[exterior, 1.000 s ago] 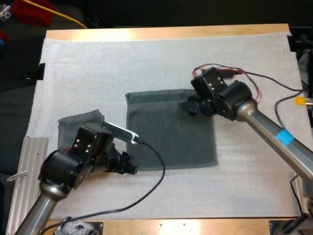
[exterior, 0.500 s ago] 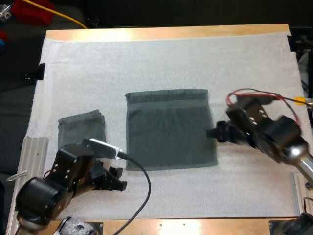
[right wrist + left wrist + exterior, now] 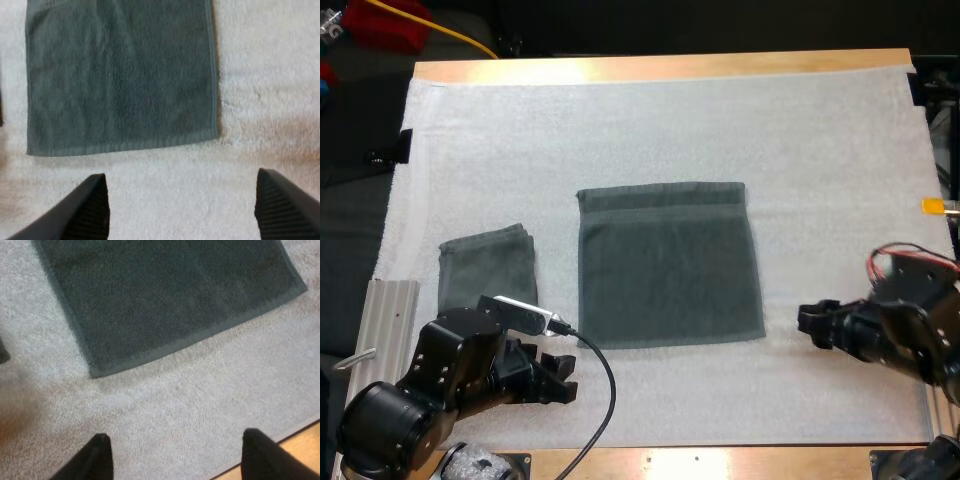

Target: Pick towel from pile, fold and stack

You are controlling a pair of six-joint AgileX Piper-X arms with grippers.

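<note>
**Towel spread flat at mid-mat, both grippers open and empty**

Towel (image 3: 668, 265), dark grey-green, lies fully spread in the middle of the white mat (image 3: 650, 120) that covers the wooden table (image 3: 660, 66). It is close to square, so no clear long axis shows. Its sides run parallel to the mat's edges, and the near edge is slightly wider than the far one. A flat woven band crosses it just inside the far hem, and the stitched border runs neatly round the other sides. The nap looks even, with no folds or wrinkles.

To its left, just apart from it, sits a smaller folded towel (image 3: 487, 268) of the same colour. Its layers show at the far right corner, and its near end is hidden behind the left arm.

The left gripper (image 3: 563, 375) hangs over bare mat near the spread towel's near left corner. Its jaws stand wide apart and hold nothing. The right gripper (image 3: 807, 325) hangs over bare mat to the right of the towel's near right corner, well clear of the cloth. Its jaws are likewise spread wide and empty.

A ribbed metal rail (image 3: 380, 340) lies along the table's left side.
</note>
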